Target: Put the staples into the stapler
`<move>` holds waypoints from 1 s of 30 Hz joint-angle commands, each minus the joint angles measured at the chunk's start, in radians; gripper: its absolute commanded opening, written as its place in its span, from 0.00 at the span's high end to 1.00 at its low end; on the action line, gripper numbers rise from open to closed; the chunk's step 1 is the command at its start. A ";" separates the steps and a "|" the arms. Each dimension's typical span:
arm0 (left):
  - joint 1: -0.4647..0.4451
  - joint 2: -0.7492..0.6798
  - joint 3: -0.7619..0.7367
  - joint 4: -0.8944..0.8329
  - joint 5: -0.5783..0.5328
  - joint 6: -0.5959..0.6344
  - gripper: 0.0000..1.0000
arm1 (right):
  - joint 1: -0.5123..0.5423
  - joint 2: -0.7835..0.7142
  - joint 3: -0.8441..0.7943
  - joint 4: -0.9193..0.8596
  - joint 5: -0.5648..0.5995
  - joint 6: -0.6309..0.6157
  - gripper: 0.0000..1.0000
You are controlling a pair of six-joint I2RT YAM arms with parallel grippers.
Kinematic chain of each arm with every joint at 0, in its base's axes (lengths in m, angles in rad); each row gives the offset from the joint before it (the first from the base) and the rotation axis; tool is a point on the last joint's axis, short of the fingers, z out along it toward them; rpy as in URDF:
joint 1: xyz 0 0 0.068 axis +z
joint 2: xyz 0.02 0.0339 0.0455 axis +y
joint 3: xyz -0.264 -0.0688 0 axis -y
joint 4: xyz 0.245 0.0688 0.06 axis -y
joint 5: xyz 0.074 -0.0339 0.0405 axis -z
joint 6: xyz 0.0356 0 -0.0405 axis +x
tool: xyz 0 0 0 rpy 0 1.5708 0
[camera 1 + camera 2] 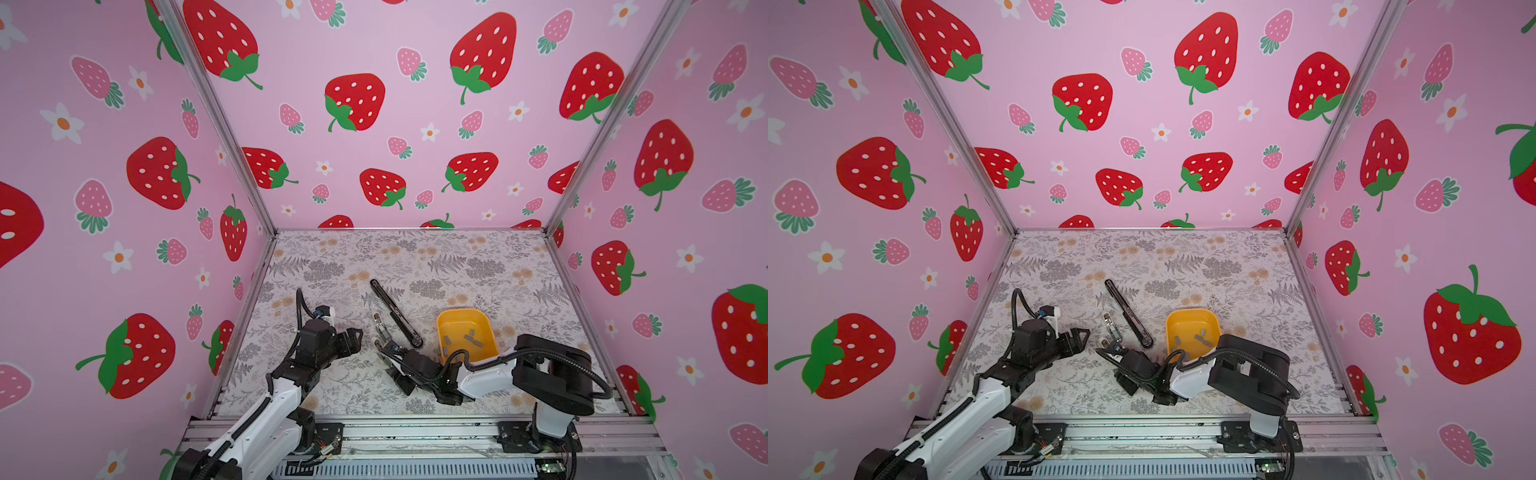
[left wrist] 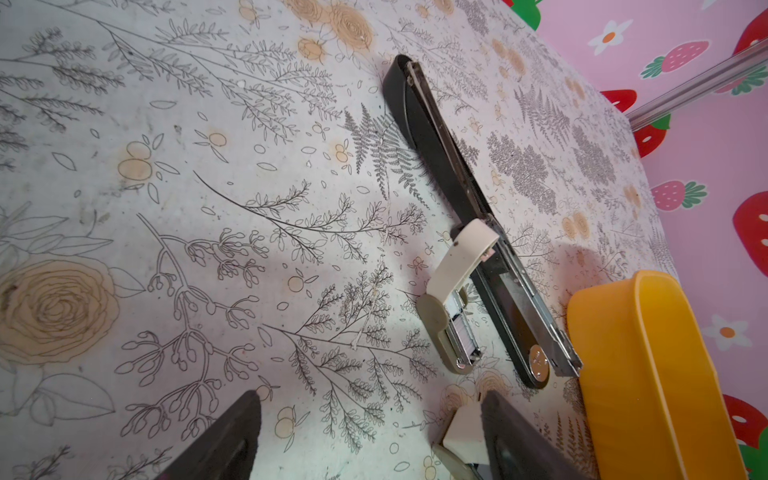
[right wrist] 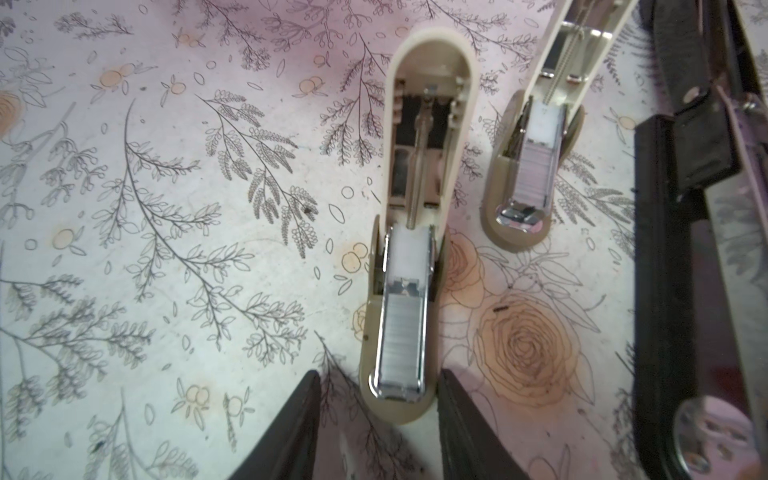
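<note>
The black stapler (image 1: 395,311) lies opened out flat in the middle of the table, also showing in the left wrist view as the stapler (image 2: 453,178) with its metal rail bare. Grey staples (image 1: 471,338) lie loose in the yellow tray (image 1: 486,322). My right gripper (image 3: 378,378) is open, its jaws either side of the end of a small beige stapler (image 3: 409,291) whose magazine holds a strip of staples; nothing is gripped. In a top view the right gripper (image 1: 384,351) sits just left of the black stapler's near end. My left gripper (image 2: 370,411) is open and empty, further left.
A second small beige stapler (image 3: 532,174), also opened, lies beside the first and shows in a top view as the stapler (image 1: 380,326). The yellow tray (image 2: 648,374) stands right of the black stapler. Pink walls enclose the table on three sides.
</note>
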 commanded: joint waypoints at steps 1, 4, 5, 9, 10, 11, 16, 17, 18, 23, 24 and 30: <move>-0.007 0.039 0.039 0.051 -0.003 0.015 0.16 | 0.004 0.048 0.003 -0.059 0.016 -0.016 0.56; -0.016 0.075 0.039 0.072 0.004 0.017 0.17 | 0.003 0.056 0.000 -0.054 0.015 -0.015 0.59; -0.021 0.086 0.037 0.078 0.004 0.020 0.17 | 0.004 0.058 -0.001 -0.054 0.017 -0.013 0.61; -0.037 0.128 0.037 0.100 0.007 0.032 0.17 | 0.003 0.070 -0.001 -0.054 0.019 -0.007 0.65; -0.040 0.142 0.039 0.105 0.011 0.033 0.17 | 0.004 0.073 0.000 -0.055 0.022 -0.005 0.65; -0.043 0.154 0.042 0.109 0.012 0.036 0.17 | 0.004 0.074 0.000 -0.055 0.026 -0.003 0.66; -0.056 0.190 0.051 0.126 0.007 0.039 0.18 | 0.004 0.075 -0.006 -0.055 0.041 0.006 0.68; -0.059 0.194 0.052 0.127 0.007 0.037 0.18 | 0.004 0.076 -0.008 -0.054 0.043 0.006 0.68; -0.062 0.198 0.054 0.128 0.007 0.037 0.18 | 0.004 0.078 -0.009 -0.053 0.042 0.009 0.68; -0.084 0.216 0.051 0.161 0.018 0.052 0.18 | 0.004 0.090 -0.003 -0.049 0.046 0.012 0.69; -0.088 0.222 0.048 0.170 0.029 0.054 0.18 | 0.004 0.093 -0.002 -0.048 0.047 0.013 0.69; -0.155 0.255 0.035 0.185 0.013 0.058 0.22 | 0.004 0.108 0.013 -0.036 0.041 0.026 0.73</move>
